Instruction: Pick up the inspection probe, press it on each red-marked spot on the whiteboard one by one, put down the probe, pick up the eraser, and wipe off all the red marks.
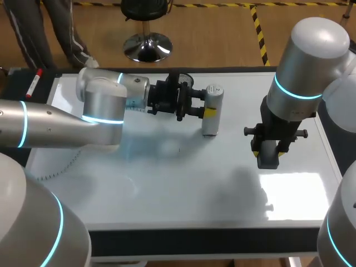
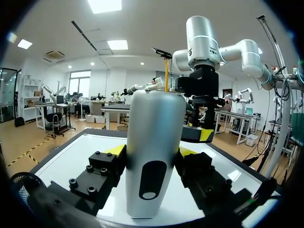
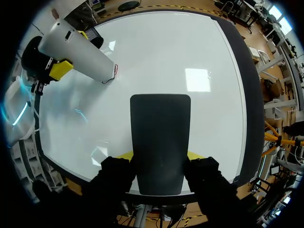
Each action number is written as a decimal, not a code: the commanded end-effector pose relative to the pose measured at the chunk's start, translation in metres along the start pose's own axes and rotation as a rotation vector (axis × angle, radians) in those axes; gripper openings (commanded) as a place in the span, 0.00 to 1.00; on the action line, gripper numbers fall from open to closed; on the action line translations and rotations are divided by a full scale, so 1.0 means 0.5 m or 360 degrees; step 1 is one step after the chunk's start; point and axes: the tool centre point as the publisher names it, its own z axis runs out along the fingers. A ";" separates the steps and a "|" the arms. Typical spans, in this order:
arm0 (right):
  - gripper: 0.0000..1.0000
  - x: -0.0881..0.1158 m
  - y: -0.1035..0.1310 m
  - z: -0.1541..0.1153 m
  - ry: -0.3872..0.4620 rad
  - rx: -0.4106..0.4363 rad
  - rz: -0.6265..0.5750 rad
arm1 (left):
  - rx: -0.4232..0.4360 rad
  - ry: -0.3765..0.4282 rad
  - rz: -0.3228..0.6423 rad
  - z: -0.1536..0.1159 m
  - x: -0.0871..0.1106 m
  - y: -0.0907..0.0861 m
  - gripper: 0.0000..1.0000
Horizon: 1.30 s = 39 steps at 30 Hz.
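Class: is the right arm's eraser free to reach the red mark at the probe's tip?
Probably yes: the probe, held by the left gripper, has the red mark at its tip, with nothing blocking the eraser.

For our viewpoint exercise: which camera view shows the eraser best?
Right wrist view: the eraser shows large in the right gripper. Head view shows it small; left wrist view, partly hidden behind the probe.
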 end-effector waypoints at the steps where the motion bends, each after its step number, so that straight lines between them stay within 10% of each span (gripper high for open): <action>1: 0.00 -0.001 0.000 0.000 0.0003 0.0000 -0.0002 | 0.0000 0.0008 -0.0005 0.006 0.002 0.069 0.00; 39: 0.00 -0.001 0.000 0.000 0.0003 0.0000 -0.0002 | -0.0011 0.0047 0.0120 -0.007 -0.023 -0.075 0.00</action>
